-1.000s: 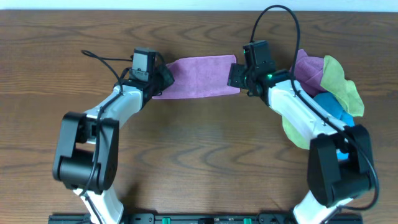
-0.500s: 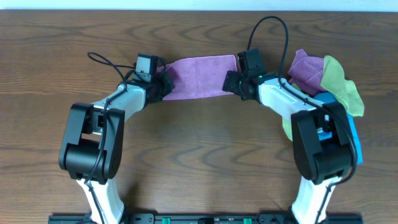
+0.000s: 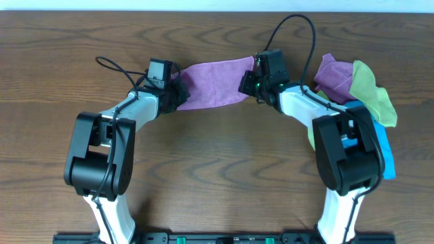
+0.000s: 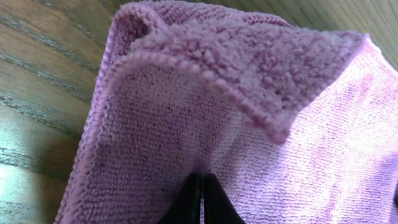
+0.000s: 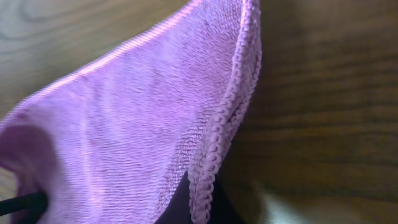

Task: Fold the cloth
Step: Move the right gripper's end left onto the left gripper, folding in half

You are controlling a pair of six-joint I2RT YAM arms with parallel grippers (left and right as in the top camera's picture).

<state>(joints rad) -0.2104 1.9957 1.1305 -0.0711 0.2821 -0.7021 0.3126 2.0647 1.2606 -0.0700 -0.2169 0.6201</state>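
— Where is the cloth sitting?
— I'm seeing the purple microfibre cloth [image 3: 213,83] stretching between both arms at the far side of the dark wooden table [image 3: 217,176], its left corner curling over.
— And the grippers?
— The left gripper [image 4: 200,198] is pinching the cloth's left end, jaws closed on the fabric. The right gripper [image 5: 189,202] is clamping its hemmed right edge. A heap of purple, green and blue cloths [image 3: 363,91] is lying further right.

White arm links [image 3: 132,108], black joints [image 3: 95,152], thin looping black cables [image 3: 298,17].
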